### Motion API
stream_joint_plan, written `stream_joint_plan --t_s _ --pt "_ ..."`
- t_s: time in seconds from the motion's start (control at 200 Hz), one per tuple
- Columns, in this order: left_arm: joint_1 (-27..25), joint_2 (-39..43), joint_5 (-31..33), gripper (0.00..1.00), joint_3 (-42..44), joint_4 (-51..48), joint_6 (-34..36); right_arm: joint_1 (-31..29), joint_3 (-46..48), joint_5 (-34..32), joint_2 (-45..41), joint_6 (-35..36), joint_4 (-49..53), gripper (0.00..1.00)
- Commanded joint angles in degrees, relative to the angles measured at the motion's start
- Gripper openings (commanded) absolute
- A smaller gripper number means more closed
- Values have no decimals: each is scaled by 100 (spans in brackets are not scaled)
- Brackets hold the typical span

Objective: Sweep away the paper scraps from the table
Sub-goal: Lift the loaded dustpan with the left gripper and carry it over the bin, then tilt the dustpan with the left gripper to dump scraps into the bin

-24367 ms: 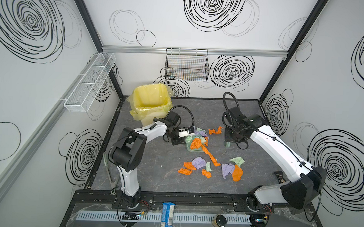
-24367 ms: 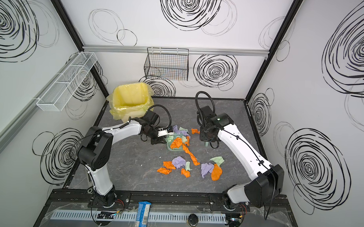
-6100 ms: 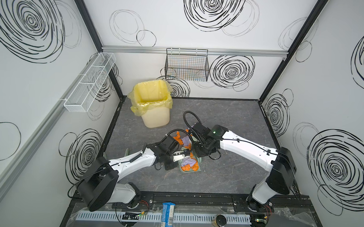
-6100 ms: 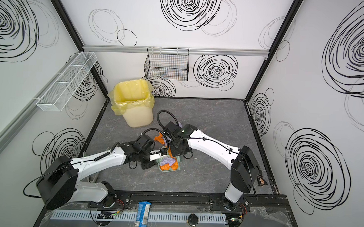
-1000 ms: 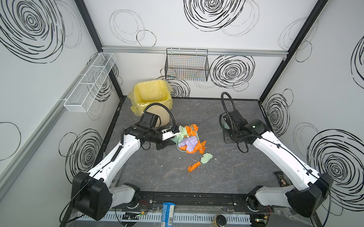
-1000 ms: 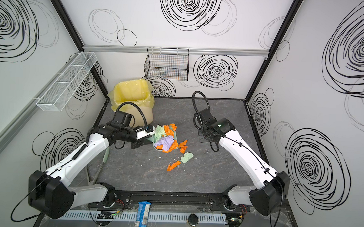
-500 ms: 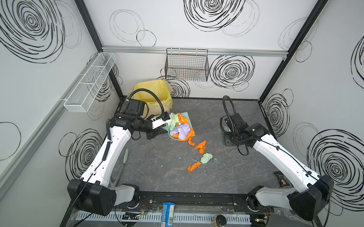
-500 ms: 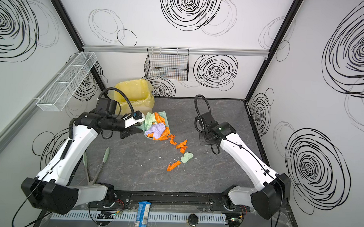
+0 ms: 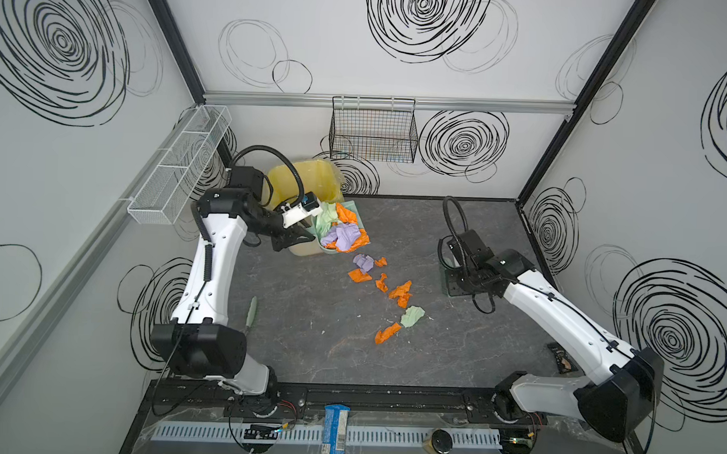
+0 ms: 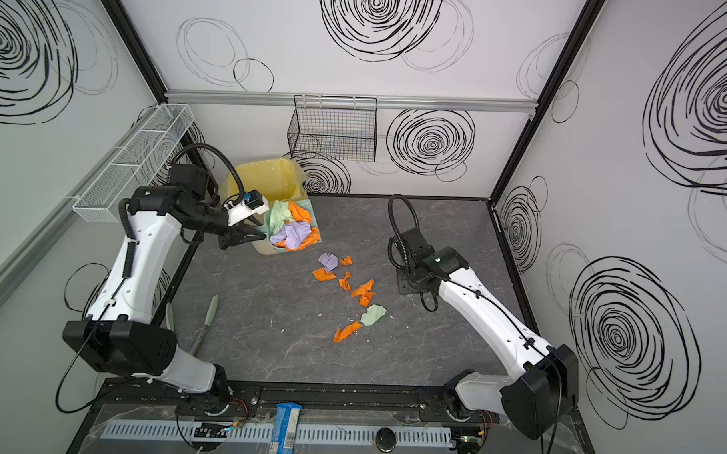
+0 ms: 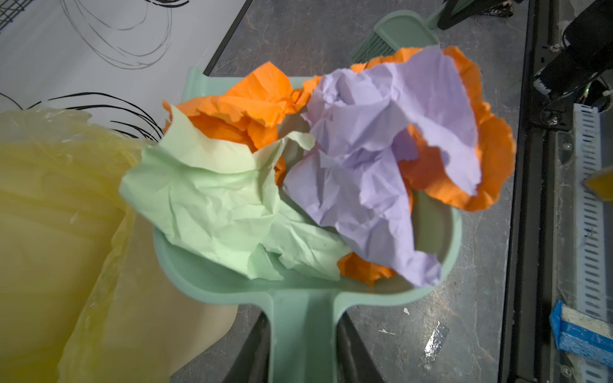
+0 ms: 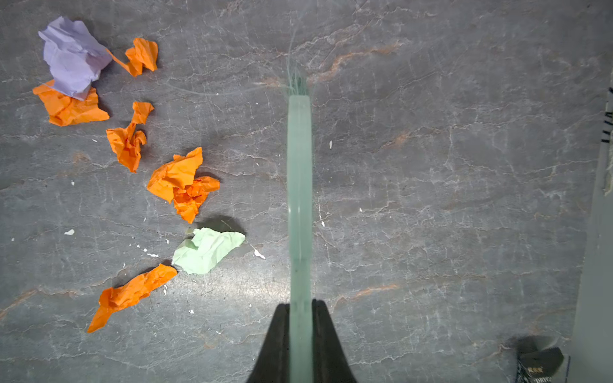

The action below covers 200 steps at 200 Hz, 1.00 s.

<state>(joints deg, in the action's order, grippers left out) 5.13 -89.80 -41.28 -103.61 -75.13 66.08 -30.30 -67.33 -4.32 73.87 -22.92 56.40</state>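
Your left gripper (image 11: 303,348) is clamped on the handle of the mint dustpan (image 11: 215,288). Only the inner edges of its two dark fingers show, the rest being cut off by the frame. The pan is lifted off the table (image 10: 267,316) and sits just beside the yellow-lined bin (image 9: 309,180). The arm and pan cover the bin's front, so you can't tell whether the two touch. Paper scraps (image 11: 365,159) in orange, lilac and pale green are heaped so high that they hide most of the pan's floor.

Your right gripper (image 12: 300,308) is closed tight on the thin handle of the brush (image 12: 299,182). From its wrist camera the handle is seen edge-on and only a wisp of bristle shows at the far end. In both top views the wrist covers the jaws.

More scraps lie loose on the table in a line between the two arms — orange ones, one lilac and one pale green. A pale green tongs-like tool (image 10: 211,312) lies by the left arm, partly hidden.
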Motion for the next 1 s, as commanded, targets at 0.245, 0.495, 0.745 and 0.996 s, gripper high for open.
stream_joint_plan --t_s 0.245,0.495,0.745,0.996 --pt "543 -950 289 0 -1574 -524 271 24 220 81 -13 6 -190 0" --pt "920 -1869 742 0 -3024 -533 272 25 458 164 -73 -2 -307 0" --pt "1014 -2768 1637 0 -4253 -517 416 24 657 229 -145 -2 -424 0" --pt "560 -2809 3084 0 -4466 130 1016 24 774 326 -57 -7 -551 0"
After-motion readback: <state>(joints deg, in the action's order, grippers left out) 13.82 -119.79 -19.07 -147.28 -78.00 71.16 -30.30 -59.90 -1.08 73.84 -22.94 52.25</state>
